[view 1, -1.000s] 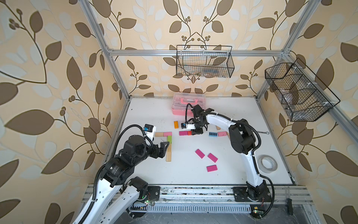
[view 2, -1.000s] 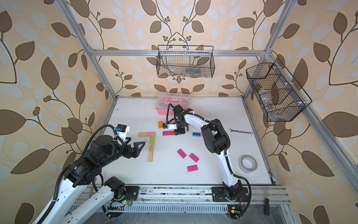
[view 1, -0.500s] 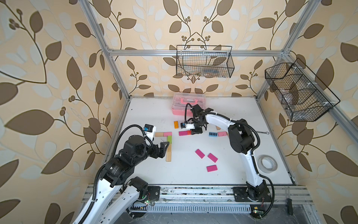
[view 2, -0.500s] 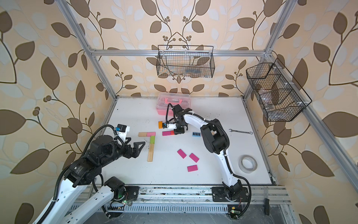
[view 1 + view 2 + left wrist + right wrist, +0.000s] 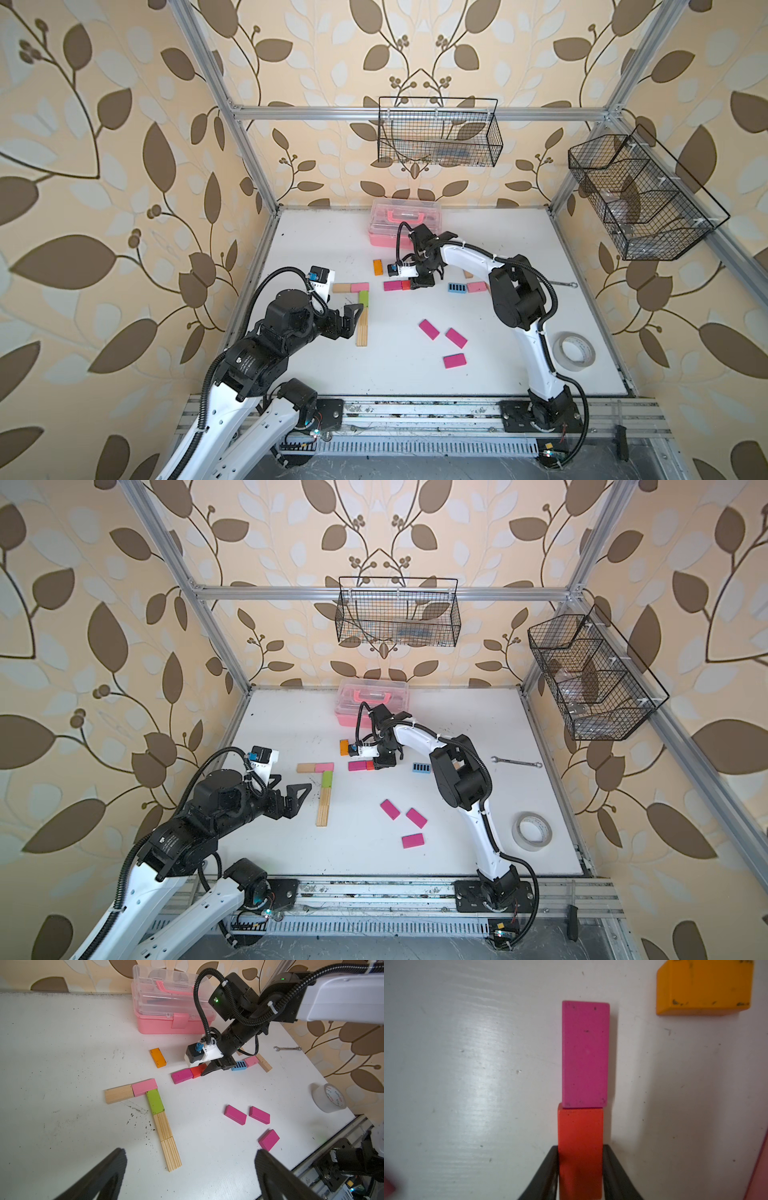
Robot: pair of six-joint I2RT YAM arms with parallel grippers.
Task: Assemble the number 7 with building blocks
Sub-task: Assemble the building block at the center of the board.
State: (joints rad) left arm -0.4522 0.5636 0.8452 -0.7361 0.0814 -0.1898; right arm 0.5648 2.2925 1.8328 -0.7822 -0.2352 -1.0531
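Right claw (image 5: 580, 1147) clamped on the red block (image 5: 580, 1126), mid-table!
It lies end-to-end with a magenta block (image 5: 585, 1053) on the scuffed white table (image 5: 519, 249). The number 7 (image 5: 363, 299) sits left of them, the left claw (image 5: 191, 1153) spread wide beside it, with leaf-papered walls (image 5: 124, 166) all round.

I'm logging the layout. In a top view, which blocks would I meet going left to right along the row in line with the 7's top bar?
plain wood rectangular block → light pink rectangular block → magenta rectangular block → red rectangular block → blue-striped rectangular block → second light pink rectangular block
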